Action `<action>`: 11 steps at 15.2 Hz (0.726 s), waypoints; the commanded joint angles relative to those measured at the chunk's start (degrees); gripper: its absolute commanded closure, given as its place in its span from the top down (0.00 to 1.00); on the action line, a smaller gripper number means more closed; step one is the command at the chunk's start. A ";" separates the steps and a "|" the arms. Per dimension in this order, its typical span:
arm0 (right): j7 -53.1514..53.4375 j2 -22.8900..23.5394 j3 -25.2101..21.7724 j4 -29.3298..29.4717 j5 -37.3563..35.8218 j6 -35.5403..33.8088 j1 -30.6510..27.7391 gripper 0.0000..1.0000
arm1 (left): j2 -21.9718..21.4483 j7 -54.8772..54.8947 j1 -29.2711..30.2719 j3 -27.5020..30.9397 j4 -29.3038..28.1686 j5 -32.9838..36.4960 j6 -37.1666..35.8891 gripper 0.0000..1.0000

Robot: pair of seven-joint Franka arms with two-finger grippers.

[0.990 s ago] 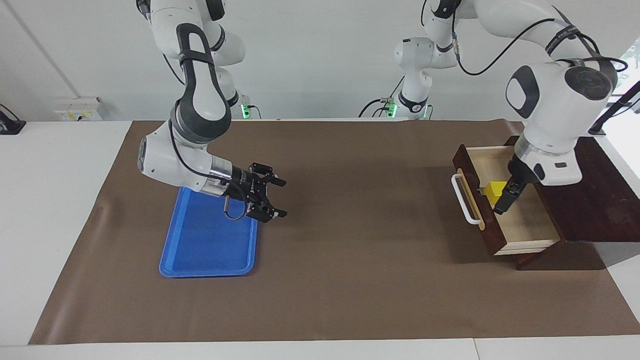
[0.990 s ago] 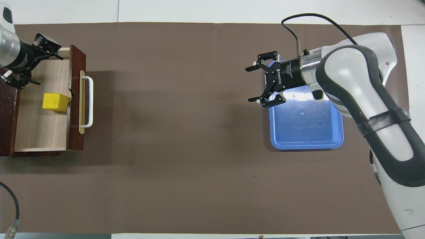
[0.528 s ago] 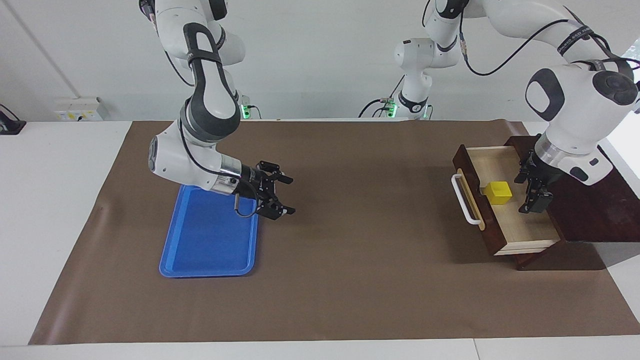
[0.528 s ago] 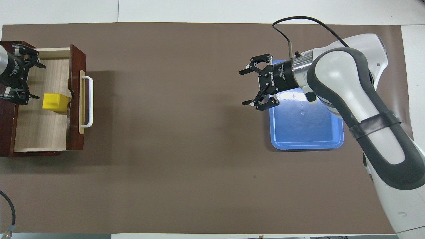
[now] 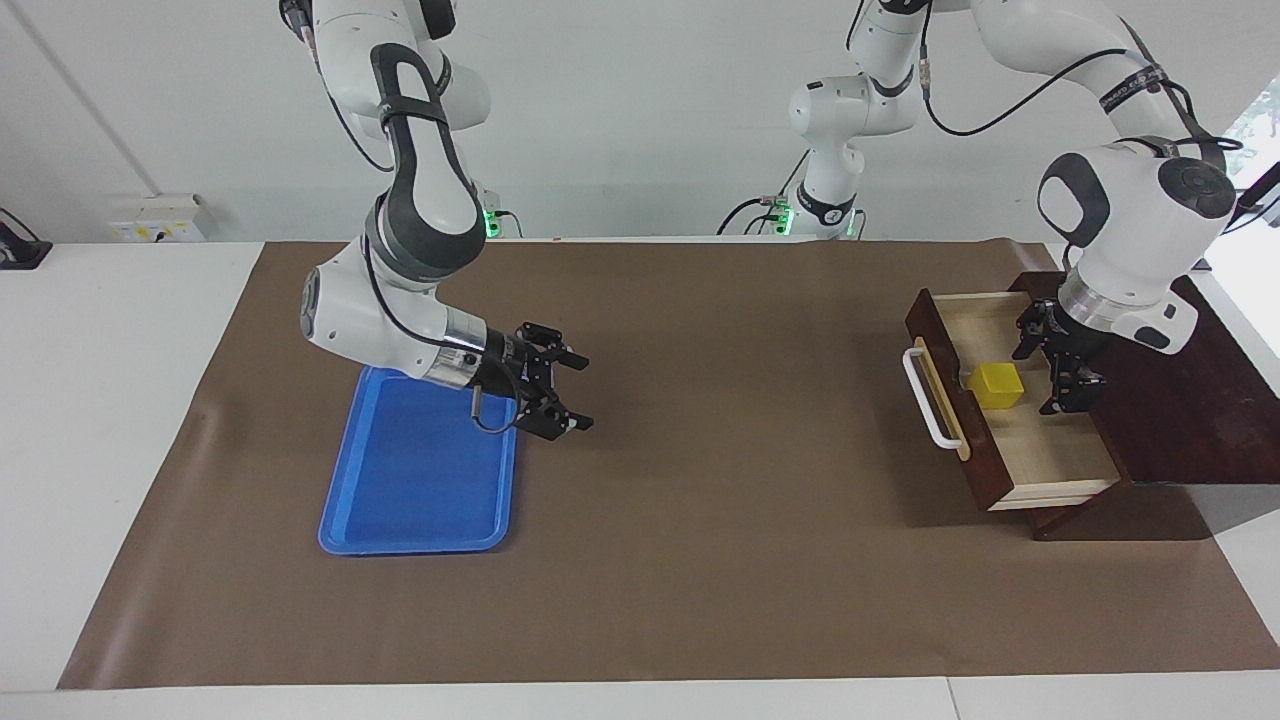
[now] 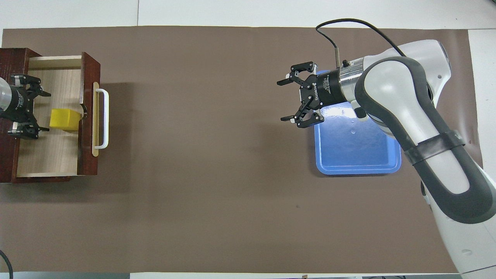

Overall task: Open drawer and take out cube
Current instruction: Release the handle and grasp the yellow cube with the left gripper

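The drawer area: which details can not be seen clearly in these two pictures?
- Overhead view: the left arm is cut off by the edge; only the left gripper shows.
- Facing view: the drawer front hides the foot of the cube.
- Cabinet interior: hidden under its top.

Glossy plastic tray [image 6: 358,155]; wooden drawer [image 6: 54,155]; seemingly matt mat [image 6: 213,155].

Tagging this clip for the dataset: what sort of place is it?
Most likely a robotics lab bench: two white robot arms with black two-finger grippers, left and right, work over a brown mat holding only staged props, a dark wooden drawer and a flat blue plastic tray.
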 commanded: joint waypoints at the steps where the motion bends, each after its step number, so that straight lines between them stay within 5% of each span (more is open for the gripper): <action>1: -1.46 -1.18 0.04 -1.81 0.59 1.74 1.10 1.00 | -3.07 -0.66 0.06 -0.14 -5.60 -0.46 3.77 1.00; 9: -1.46 -1.18 0.04 -1.90 0.59 2.53 2.07 1.00 | -3.25 -0.75 -0.73 -0.14 -7.27 -0.46 5.00 1.00; 11: -1.46 -1.18 0.04 -1.90 0.59 2.53 1.98 1.00 | -3.25 -0.75 -0.73 -0.14 -7.27 -0.46 5.18 0.88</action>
